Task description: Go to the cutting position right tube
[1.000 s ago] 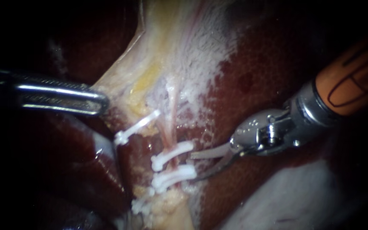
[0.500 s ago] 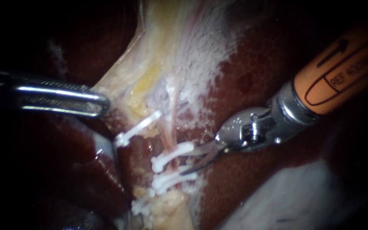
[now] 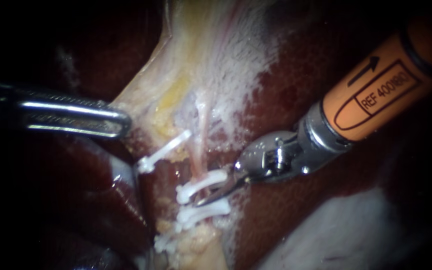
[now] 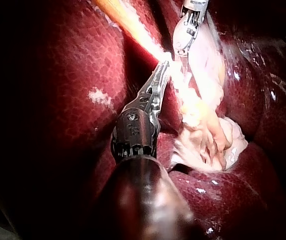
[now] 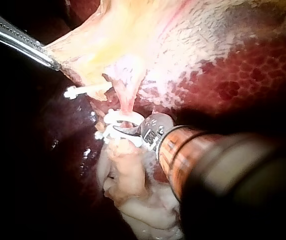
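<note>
Nearest the camera, the lower clips (image 3: 201, 214) and the upper clip (image 3: 202, 182) cross the right tube (image 3: 199, 155), leaving a short bare stretch between them. By my reading, that stretch is the cutting position. The right instrument (image 3: 203, 200) reaches in from the upper right with its tip in that gap, so the approach looks almost complete. Its jaws are spread only narrowly, and the tube seems to lie between them or against one of them; I cannot tell whether both touch it. The next move calls for a small, careful settling so that the tube sits squarely between the jaws, clear of both clips — no closing yet. Farther off on the left, the left instrument (image 3: 120, 120) has its jaws pressed onto the edge of the pale tissue (image 3: 176, 85), holding it taut over the liver (image 3: 296, 85).
</note>
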Controlling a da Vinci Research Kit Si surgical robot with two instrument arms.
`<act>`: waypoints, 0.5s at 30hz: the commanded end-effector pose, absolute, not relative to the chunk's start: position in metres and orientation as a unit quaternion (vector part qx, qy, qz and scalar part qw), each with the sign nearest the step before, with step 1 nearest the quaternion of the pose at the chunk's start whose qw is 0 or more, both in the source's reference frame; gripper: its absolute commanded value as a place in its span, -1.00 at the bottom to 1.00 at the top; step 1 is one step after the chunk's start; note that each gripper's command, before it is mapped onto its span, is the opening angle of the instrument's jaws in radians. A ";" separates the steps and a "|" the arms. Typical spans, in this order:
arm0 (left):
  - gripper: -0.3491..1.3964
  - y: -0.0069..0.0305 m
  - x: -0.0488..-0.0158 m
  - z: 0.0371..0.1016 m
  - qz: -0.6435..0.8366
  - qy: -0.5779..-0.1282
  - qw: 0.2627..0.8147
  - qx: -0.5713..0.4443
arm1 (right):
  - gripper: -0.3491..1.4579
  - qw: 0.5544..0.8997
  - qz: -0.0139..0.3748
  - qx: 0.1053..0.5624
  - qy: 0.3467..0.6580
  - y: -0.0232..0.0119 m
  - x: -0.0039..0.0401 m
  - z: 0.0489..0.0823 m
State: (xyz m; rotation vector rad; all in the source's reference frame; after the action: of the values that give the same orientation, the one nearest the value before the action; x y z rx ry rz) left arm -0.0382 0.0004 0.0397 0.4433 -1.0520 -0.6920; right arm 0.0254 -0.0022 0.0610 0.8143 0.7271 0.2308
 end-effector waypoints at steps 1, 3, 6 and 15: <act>-1.00 0.0004 -0.0382 0.0397 -0.321 -0.488 0.785 0.206 | -0.40 0.848 0.109 0.387 0.346 -0.0022 0.0254 0.0611; -1.00 0.0004 -0.0383 0.0397 -0.321 -0.488 0.785 0.206 | -0.40 0.846 0.111 0.388 0.347 -0.0024 0.0255 0.0613; -1.00 0.0004 -0.0383 0.0397 -0.321 -0.488 0.785 0.205 | -0.40 0.846 0.111 0.388 0.348 -0.0025 0.0256 0.0614; -1.00 0.0003 -0.0383 0.0396 -0.321 -0.488 0.785 0.206 | -0.40 0.843 0.113 0.389 0.353 -0.0025 0.0259 0.0614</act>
State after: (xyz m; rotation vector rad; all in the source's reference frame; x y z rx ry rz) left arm -0.0383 0.0003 0.0396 0.4447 -1.0519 -0.6922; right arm 0.0259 -0.0025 0.0615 0.8220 0.7465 0.2384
